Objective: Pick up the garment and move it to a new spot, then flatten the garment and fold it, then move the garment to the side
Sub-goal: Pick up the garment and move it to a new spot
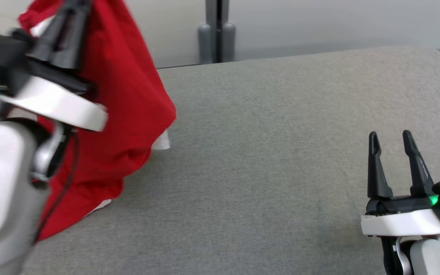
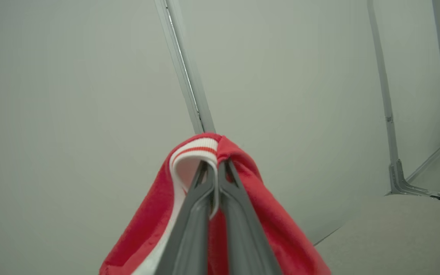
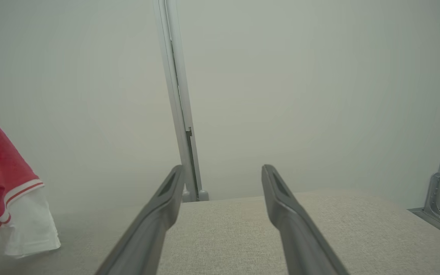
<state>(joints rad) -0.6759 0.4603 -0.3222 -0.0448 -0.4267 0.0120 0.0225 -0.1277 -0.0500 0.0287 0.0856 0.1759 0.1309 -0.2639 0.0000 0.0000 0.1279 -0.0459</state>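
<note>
Item 1, garment (image 1: 128, 95): red, white ribbed trim with a red stripe; hangs bunched at my far left, over the left end of the table (image 1: 262, 152); I cannot tell whether its lowest folds touch the top.
Item 2, left pincer (image 2: 213, 165): raised, blurred in the head view; fingers pressed together on the striped trim, garment draping down both sides of them.
Item 3, right pincer (image 1: 390, 133): low at my right, above the table; fingers spread wide, grey cover showing between them; well apart from the garment.
Item 4, table: grey woven cover.
Item 5, post (image 1: 217, 30): grey, upright, behind the table's far edge, before a pale wall (image 1: 319, 23).
</note>
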